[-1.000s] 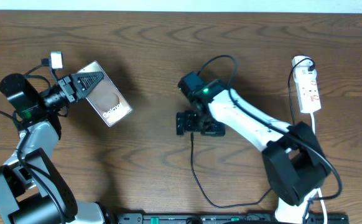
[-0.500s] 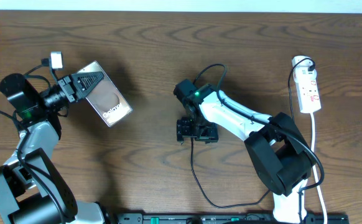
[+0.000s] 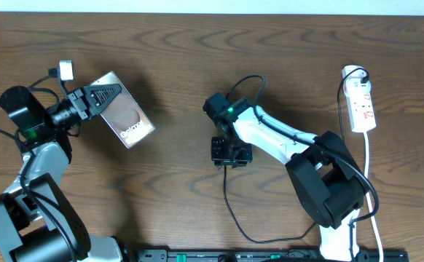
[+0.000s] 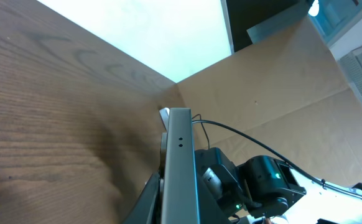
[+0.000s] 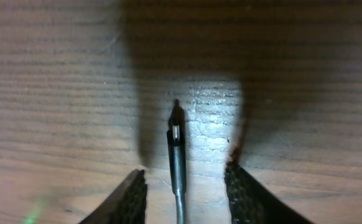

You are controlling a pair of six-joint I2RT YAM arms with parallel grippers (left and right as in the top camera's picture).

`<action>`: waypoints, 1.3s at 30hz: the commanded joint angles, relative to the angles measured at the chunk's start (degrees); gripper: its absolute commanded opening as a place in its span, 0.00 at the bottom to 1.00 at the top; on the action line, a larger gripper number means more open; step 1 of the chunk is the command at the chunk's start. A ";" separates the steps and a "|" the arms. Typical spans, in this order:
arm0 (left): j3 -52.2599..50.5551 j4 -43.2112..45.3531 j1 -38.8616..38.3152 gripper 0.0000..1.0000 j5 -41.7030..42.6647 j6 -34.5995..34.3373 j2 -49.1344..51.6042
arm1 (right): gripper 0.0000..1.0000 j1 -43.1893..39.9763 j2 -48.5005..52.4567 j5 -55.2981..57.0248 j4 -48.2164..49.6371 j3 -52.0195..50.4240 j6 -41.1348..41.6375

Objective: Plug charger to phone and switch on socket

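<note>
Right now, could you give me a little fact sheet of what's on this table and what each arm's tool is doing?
surface: wooden table
left tool: shut on the phone, gripping it by one edge
right tool: open, a finger on either side of the connector tip, touching neither side
charger cable: black, lying loose on the wood and curving toward the near edge
socket: white strip at the far right, away from both tools
charging: not yet plugged into the phone
</note>
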 commanded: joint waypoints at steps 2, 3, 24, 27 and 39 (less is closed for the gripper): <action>0.66 0.48 0.15 0.08 1.55 0.79 -1.14 | 0.33 0.28 0.68 -0.07 0.07 -0.39 -0.07; 0.66 0.48 0.15 0.08 1.55 0.76 -1.14 | 0.32 0.28 0.68 -0.07 0.07 -0.39 -0.07; 0.66 0.46 0.15 0.08 1.55 0.76 -1.14 | 0.05 0.28 0.68 -0.13 -0.07 -0.39 0.37; 0.66 0.48 0.15 0.08 1.55 0.76 -1.14 | 0.05 0.28 0.68 -0.15 -0.24 -0.39 0.37; 0.66 0.46 0.15 0.08 1.57 0.74 -1.14 | 0.07 0.31 0.74 -0.13 -2.82 -0.39 0.85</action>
